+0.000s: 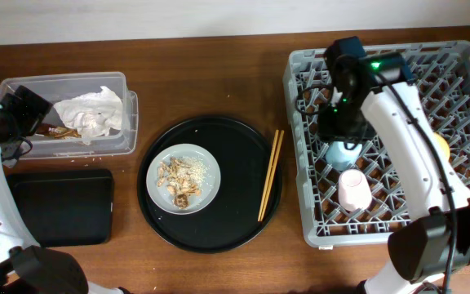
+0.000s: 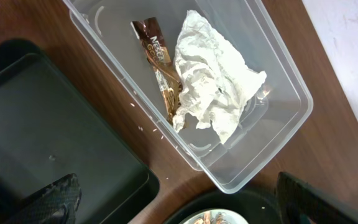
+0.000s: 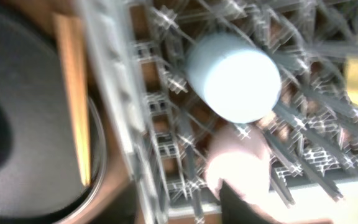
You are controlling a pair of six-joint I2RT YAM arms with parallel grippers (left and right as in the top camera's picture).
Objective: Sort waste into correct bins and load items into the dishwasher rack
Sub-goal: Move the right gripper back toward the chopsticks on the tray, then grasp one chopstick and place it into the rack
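Chopsticks (image 1: 270, 175) across round tray (image 1: 235, 222) rim, close beside rack (image 1: 298, 175) wall

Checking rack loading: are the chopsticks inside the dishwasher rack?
No, the chopsticks lie on the right side of the round black tray, outside the dishwasher rack.

I work at a staged dish-clearing bench, more test lab than kitchen. A brown wooden desk (image 1: 219, 82) stands against a pale wall (image 1: 178, 16). A large square grey plastic lattice rack (image 1: 297, 155) sits on it, with my two white robot arms (image 1: 406, 139) flanking the desk.
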